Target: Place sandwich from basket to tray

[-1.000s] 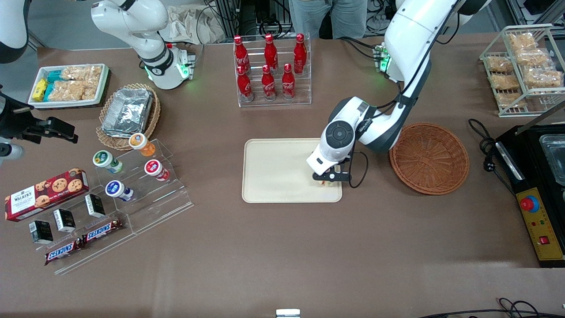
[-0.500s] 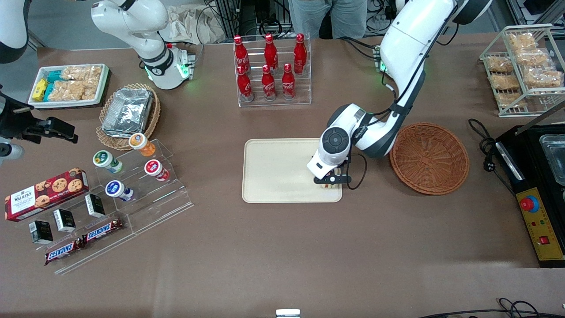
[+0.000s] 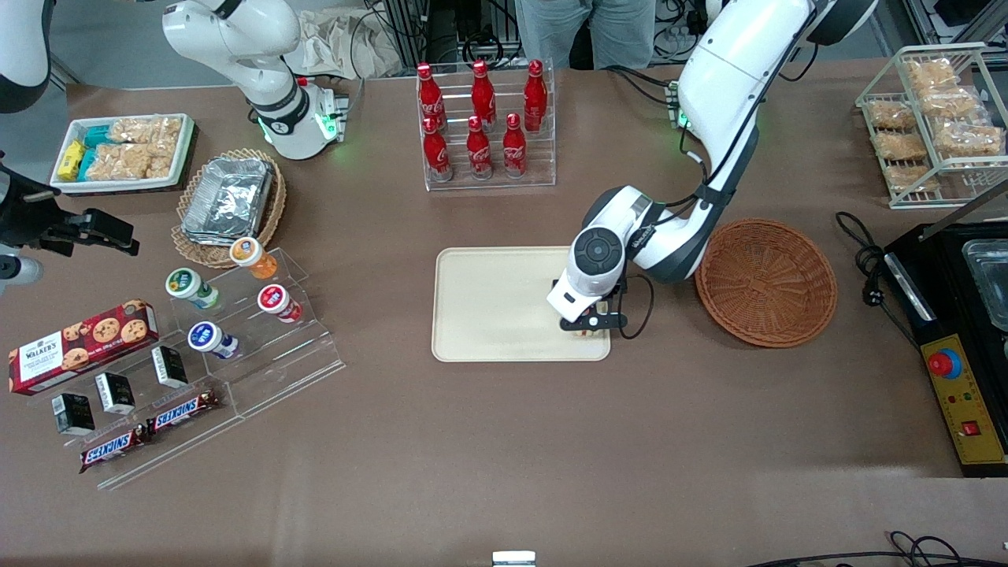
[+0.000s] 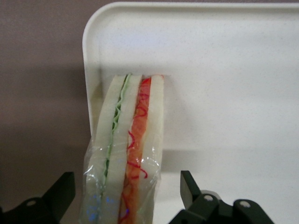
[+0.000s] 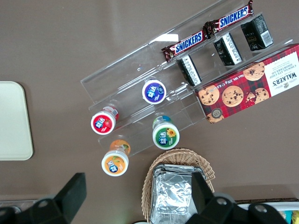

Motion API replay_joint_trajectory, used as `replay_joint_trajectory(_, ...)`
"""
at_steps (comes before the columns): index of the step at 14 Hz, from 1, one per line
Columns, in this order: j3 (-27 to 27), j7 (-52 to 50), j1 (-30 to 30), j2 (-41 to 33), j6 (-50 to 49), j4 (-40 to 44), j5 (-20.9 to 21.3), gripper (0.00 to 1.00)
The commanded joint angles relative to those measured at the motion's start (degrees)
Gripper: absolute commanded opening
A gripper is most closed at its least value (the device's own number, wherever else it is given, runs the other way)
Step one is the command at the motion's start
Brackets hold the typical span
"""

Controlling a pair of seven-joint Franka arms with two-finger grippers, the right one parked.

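Hand (image 3: 588, 324) of the working arm hung low over the tray's (image 3: 488, 303) corner nearest the basket and the front camera, its fingers (image 4: 189, 185) spread wide, with a gap showing on each side of the sandwich (image 4: 128, 149). The wedge, wrapped in clear film, stood on the tray surface close to the rim, cut edge up, showing green and red-orange filling between white slices. Nothing gripped it, so it appeared to rest on its own, likely just released. Placement so near the rim probably came from the short reach out of the basket. Farther toward the working arm's end of the counter (image 3: 504, 441), the reddish-brown wicker basket (image 3: 765, 282) sat with nothing visible inside, well apart from the sandwich.
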Motion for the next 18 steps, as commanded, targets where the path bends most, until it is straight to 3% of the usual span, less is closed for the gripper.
replay_joint_trajectory(1,0.3,-1.5,-0.5,-2.3,-9.7,6.9,0.3,1.0)
replay_joint_trajectory(6,1.8,-1.4,0.0,-3.2,-27.4,25.0,1.1,1.0)
replay_joint_trajectory(10,7.5,0.2,0.1,-7.2,-30.4,29.0,0.2,1.0)
replay_joint_trajectory(11,9.7,3.2,0.1,-8.7,-30.5,29.0,-0.9,1.0)
replay_joint_trajectory(15,24.7,22.7,0.2,-13.9,-35.4,28.9,-12.9,1.0)
replay_joint_trajectory(18,32.6,34.0,0.3,-18.1,-39.6,28.5,-13.6,1.0)
